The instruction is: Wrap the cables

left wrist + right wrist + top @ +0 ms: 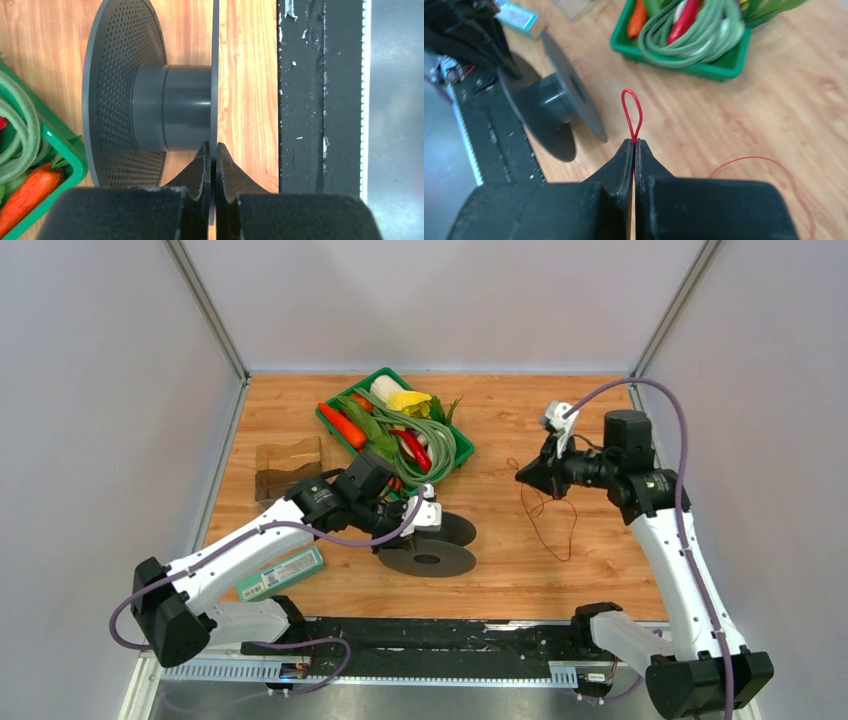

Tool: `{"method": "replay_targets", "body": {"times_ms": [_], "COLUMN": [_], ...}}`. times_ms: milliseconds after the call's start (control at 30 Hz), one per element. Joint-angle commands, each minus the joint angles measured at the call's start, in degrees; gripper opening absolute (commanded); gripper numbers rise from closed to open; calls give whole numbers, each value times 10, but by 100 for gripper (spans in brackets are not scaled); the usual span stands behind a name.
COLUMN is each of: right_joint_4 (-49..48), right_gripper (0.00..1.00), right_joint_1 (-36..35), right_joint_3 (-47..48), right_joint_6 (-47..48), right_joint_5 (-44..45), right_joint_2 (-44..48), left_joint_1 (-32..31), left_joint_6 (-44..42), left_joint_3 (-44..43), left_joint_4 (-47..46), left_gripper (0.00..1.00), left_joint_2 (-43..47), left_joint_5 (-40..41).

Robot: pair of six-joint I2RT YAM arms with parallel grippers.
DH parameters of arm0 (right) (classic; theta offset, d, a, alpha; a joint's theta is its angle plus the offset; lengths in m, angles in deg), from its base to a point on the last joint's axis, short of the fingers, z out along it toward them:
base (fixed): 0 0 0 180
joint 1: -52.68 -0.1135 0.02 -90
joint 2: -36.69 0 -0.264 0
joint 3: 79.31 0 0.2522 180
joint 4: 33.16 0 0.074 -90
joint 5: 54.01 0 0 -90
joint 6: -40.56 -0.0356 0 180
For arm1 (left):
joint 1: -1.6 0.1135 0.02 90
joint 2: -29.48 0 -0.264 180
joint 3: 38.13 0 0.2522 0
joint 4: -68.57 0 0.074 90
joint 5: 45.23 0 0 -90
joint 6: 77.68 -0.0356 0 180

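Top external: red wire [573, 535] dangles from right gripper [528, 478] onto table [600, 420], apart from the reel [428, 558]; left wrist: left gripper [212, 150] clamps the reel's thin flange; right wrist: jaws pinch a wire loop; winding looks unstarted; loop must next reach the hub.

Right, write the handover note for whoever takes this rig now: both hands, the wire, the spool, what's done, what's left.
Left hand: shut on the thin rim of one flange of the dark grey plastic spool.
Right hand: shut on the thin red wire, with a small loop poking past its tips. The rest of the wire trails loose on the wooden table, to the right of the spool.
Done: both grips taken.
Left: the hub is bare, so all the winding remains.
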Motion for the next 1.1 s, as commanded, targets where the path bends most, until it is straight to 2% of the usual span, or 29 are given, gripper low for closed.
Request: {"method": "replay_targets", "body": {"times_ms": [0, 167, 200, 233, 333, 400, 467, 567, 667, 767, 833, 1067], "right_joint_4": [-13, -38, -41, -43, -54, -53, -46, -36, -46, -54, -66, -142], "right_gripper": [0, 0, 0, 0, 0, 0, 0, 0, 0, 0, 0, 0], "right_joint_1": [-75, -133, -141, -148, -158, -170, -188, -218, -250, -278, -289, -326], "right_joint_3": [-34, -60, -65, -71, -86, -86, -87, -87, -96, -99, -105, -152], "right_joint_6": [-19, -49, -50, -50, -49, -33, -10, 6, 4, 5, -6, -4], "right_joint_5": [27, 30, 34, 35, 34, 29, 38, 48, 74, 95, 104, 144], "right_joint_2": [19, 35, 39, 41, 38, 26, 16, 6, 0, -13, -19, -37], "left_joint_1": [-3, -10, -11, -12, -11, -11, 6, 94, 150, 156, 155, 147], "left_joint_6": [29, 93, 102, 105, 107, 95, 105, 136, 83, 47, 39, 83], "left_joint_3": [-52, -61, -62, -60, -62, -81, -99, -106, -82, -34, -12, 53], "left_joint_4": [-21, -55, -60, -61, -53, -26, -12, -25, -52, -119, -163, -287], "left_gripper": [0, 0, 8, 23, 55, 64, 68, 70, 70, 70, 70, 71], "left_joint_2": [-17, -27, -25, -22, 7, 37, 54, 57, 51, 56, 54, 33], "left_joint_5": [-35, -34, -40, -49, -57, -48, -34, -71, -93, -94, -126, -186]}}
